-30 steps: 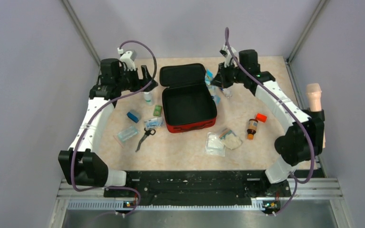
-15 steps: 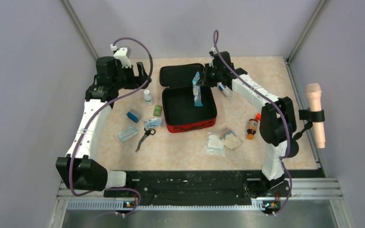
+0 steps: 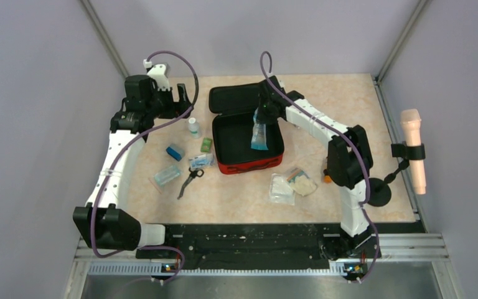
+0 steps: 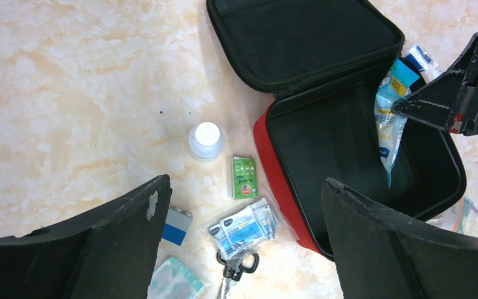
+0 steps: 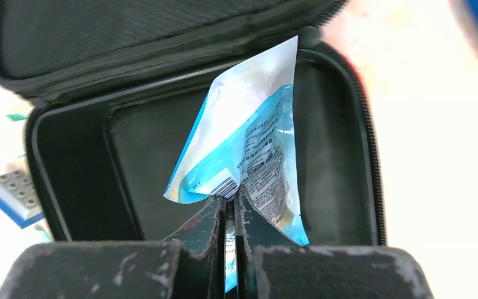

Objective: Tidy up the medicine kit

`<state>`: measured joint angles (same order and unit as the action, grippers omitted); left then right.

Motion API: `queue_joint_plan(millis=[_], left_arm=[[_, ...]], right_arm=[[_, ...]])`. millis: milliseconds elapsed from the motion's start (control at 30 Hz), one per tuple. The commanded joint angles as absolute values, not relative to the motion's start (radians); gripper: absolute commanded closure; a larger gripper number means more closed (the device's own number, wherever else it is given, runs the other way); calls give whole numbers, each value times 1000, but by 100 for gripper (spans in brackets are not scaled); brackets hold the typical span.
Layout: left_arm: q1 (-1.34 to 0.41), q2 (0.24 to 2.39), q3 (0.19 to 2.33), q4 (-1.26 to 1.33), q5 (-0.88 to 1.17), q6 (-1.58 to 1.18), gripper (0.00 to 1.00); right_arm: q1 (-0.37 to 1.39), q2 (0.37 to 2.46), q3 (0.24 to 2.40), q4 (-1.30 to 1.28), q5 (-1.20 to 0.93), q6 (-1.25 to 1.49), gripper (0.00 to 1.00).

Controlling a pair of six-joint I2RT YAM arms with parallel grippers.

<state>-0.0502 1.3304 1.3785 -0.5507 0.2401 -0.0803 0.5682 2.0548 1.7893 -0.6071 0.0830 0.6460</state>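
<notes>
The medicine kit [image 3: 226,167], a red zip case with black lining, lies open mid-table, its lid [image 3: 236,98] folded back. My right gripper [image 3: 262,116] is shut on a blue and white sachet [image 3: 259,135], which hangs over the open case. In the right wrist view the sachet [image 5: 249,146] is pinched between the fingers [image 5: 206,221] above the black lining [image 5: 143,162]. My left gripper [image 3: 182,99] is open and empty, above the table left of the case. Its view shows the case [image 4: 274,149] and the sachet [image 4: 389,128].
Left of the case lie a white-capped bottle [image 3: 193,127], a green packet [image 3: 206,144], a small blue box [image 3: 174,152], wipes in a bag [image 3: 200,161], scissors [image 3: 188,180] and a clear packet [image 3: 166,176]. Gauze packets [image 3: 282,188] and bandage [image 3: 304,184] lie at front right.
My right arm swung the sachet left over the open case and lowered it. The left arm drew back slightly and holds still.
</notes>
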Motion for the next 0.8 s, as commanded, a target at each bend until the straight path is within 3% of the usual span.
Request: queue_joint_plan(millis=[0,767], left_arm=[[-44,1305,1432,-538,234,-72,5],[-45,1298,1394,-524,263,-96,6]], right_arm=[[565,2056,1816,-666,177,686,100],[572,2096,1717,-548,258,575,100]])
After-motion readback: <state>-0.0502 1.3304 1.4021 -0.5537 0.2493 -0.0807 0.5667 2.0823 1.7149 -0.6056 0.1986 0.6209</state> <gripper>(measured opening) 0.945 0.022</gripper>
